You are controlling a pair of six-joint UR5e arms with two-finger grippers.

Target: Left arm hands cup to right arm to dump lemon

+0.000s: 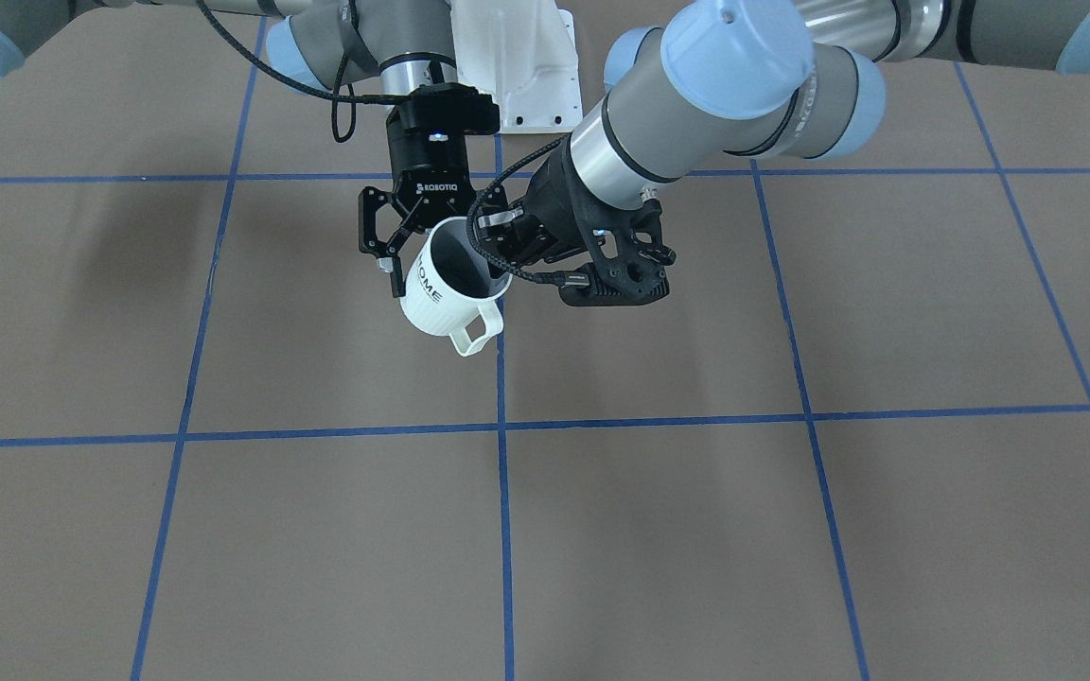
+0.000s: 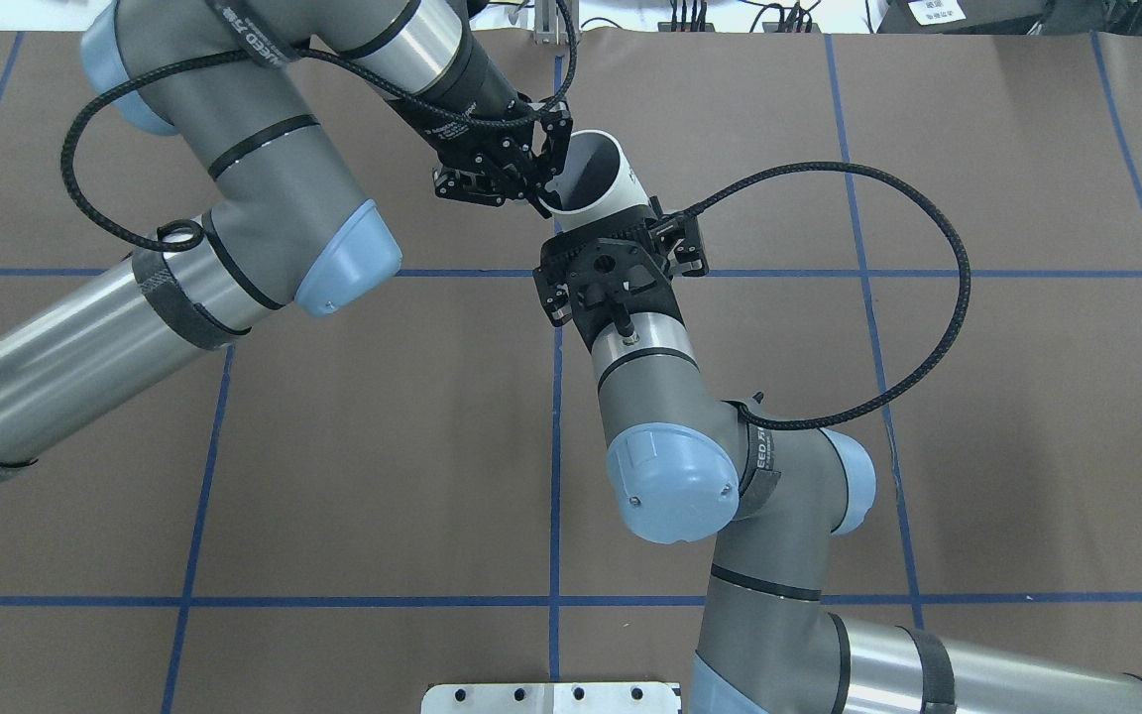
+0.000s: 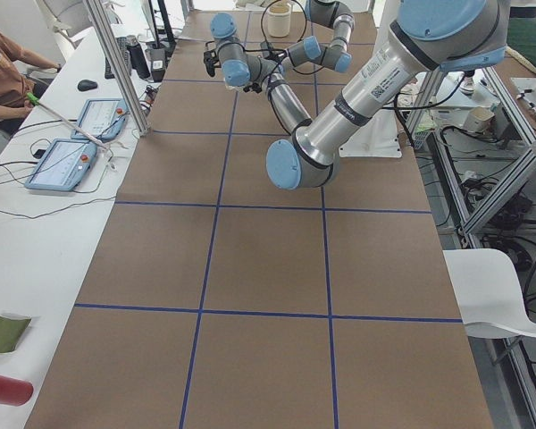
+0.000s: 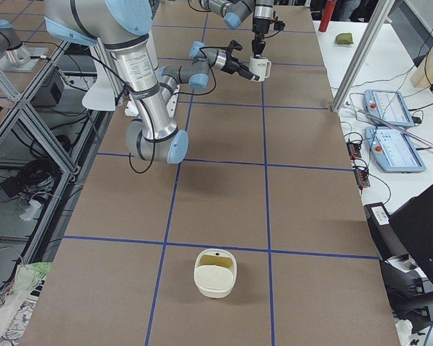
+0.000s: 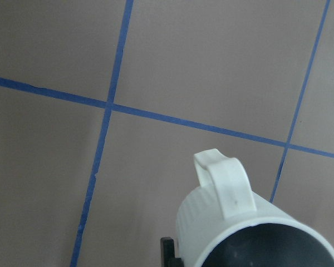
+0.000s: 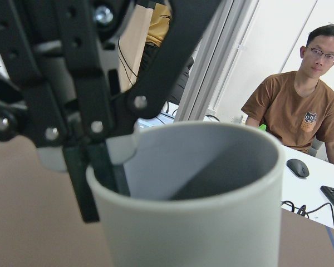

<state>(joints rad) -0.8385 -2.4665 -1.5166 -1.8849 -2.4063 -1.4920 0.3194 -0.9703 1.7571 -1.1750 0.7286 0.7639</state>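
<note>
The cup [image 1: 441, 298] hangs above the table [image 1: 791, 530], nearly upright, its mouth tipped toward the left gripper [image 2: 543, 190], which pinches the rim. The handle [image 1: 475, 331] points away from the robot. The right gripper [image 2: 619, 238] straddles the body, fingers spread.

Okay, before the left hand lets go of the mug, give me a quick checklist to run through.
1. The left hand pinches the mug by its rim: ok.
2. The right hand straddles the mug's body: ok.
3. The right fingers press firmly on the mug: cannot tell.
4. The lemon sits inside: cannot tell, the interior shows only dark.
5. The mug is clear of the table: ok.
</note>
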